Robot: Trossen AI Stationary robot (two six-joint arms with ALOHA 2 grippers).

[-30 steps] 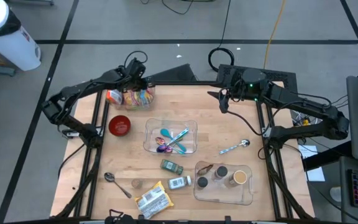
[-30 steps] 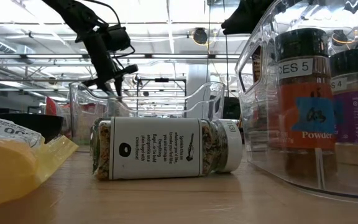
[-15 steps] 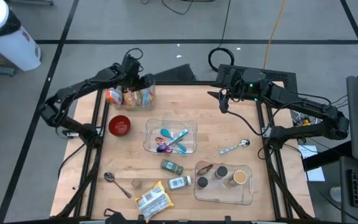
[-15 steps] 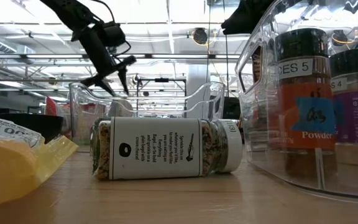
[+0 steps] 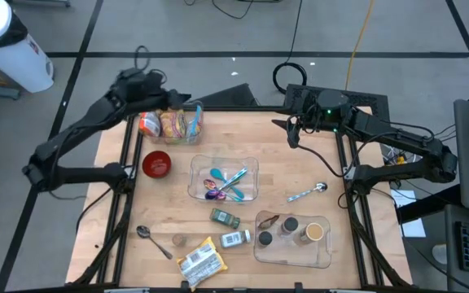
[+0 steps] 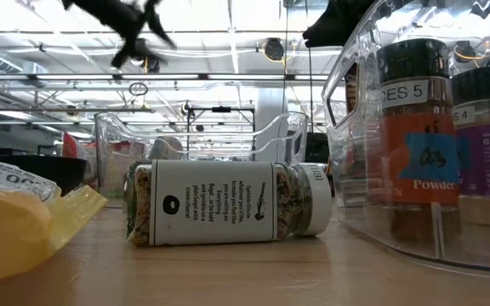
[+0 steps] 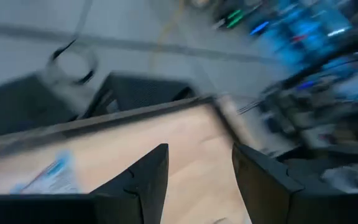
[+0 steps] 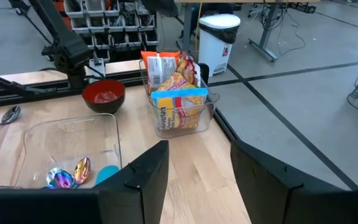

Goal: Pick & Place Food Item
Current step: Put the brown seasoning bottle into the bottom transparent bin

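- Hand of the left arm (image 5: 141,80) hangs above the far-left corner of the bench (image 5: 283,175), beyond its edge. Its fingers (image 7: 143,180) stand apart with nothing between them.
- Food packets sit in the clear bin (image 5: 181,126) at that corner, just beside the red bowl (image 5: 156,163).
- Risk, as I judge it: the packets are packed tightly, so a grasp may lift two together or tip the bin.
- Right hand (image 5: 293,134) waits open and empty at the far edge, right of the middle.
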